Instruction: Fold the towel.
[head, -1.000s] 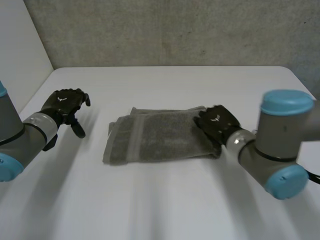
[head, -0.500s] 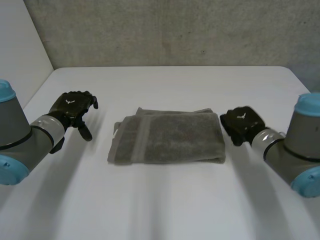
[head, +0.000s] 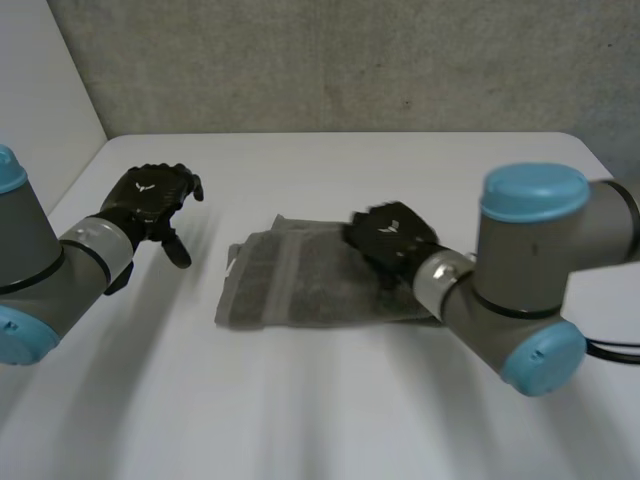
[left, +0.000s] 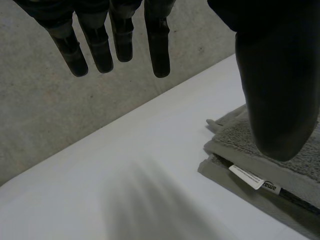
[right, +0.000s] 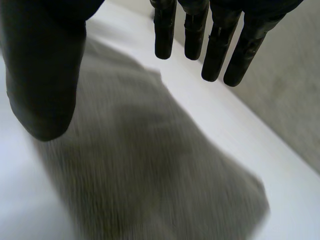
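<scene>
Right hand (head: 392, 238), fingers straight, hovers over the middle of the folded towel (head: 290, 290) on the tabletop (head: 330, 400), I judge to smooth it, while my left hand (head: 150, 195) hangs slack-fingered, clear of its labelled end.

Towel (head: 290, 282) lay folded at the centre of the table (head: 330, 410). Left hand (head: 150, 197) stood left of the towel, apart from it; right hand (head: 392, 238) was over its right half.
</scene>
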